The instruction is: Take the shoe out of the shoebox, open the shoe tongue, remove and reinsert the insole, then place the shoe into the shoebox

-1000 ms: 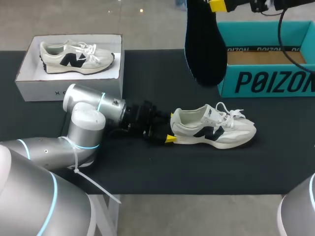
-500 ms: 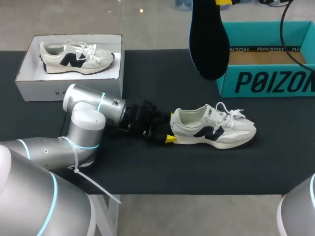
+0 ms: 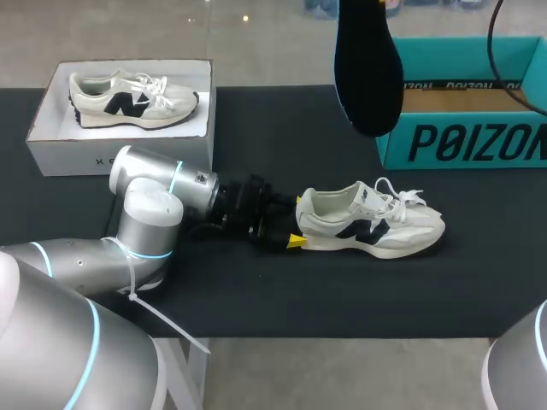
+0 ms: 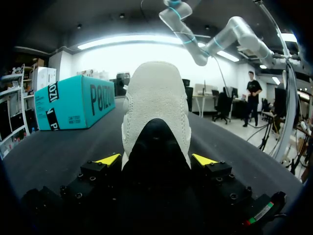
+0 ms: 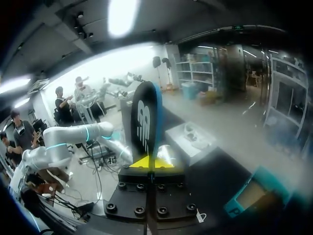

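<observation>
done: white-and-black sneaker out, on black tabletop, heel clamped in left claw | black insole removed, pinched aloft by right claw, far side beside teal cardboard shoebox | left: reinsert insole, box sneaker

insole held at same height, shifted rightward; right gripper moved with it

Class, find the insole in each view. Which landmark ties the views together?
Head view: the insole hangs upright over the table's far side, beside the teal box.
Left wrist view: not in it; the shoe fills the middle, with the teal box off beside it.
Right wrist view: the insole stands clamped in the right gripper; the teal box is on the table.
Shared landmark: the teal box.
</observation>
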Available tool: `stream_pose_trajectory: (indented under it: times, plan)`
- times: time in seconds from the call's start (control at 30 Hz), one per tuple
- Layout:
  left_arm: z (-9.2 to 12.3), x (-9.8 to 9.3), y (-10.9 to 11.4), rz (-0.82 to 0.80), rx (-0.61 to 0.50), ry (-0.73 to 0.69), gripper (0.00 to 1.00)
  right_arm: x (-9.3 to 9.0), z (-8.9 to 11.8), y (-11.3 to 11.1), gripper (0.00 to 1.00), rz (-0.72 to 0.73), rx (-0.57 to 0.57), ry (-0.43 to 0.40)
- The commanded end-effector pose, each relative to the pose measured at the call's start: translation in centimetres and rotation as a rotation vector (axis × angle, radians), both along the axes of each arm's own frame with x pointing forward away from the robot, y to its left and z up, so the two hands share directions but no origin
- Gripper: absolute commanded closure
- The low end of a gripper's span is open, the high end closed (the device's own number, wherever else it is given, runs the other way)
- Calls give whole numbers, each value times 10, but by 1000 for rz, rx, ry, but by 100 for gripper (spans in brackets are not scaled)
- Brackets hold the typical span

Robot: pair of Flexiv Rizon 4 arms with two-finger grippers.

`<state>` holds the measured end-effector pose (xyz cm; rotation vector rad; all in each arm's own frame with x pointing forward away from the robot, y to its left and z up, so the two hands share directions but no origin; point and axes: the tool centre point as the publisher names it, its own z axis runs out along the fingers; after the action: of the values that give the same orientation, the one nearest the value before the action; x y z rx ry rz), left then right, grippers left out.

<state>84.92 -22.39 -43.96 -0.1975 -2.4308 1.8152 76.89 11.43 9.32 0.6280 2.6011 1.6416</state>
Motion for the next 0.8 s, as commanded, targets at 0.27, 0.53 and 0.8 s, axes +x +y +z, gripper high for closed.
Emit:
stream_pose_trajectory:
  times: [0.27,0.53,0.8]
  plan:
    - [-4,1,-1,-1,0,0,100,0,5,5,100,0,-17,6]
    - [-4,1,-1,-1,0,0,100,0,5,5,100,0,-17,6]
    - [-4,1,-1,-1,0,0,100,0,5,5,100,0,-17,6]
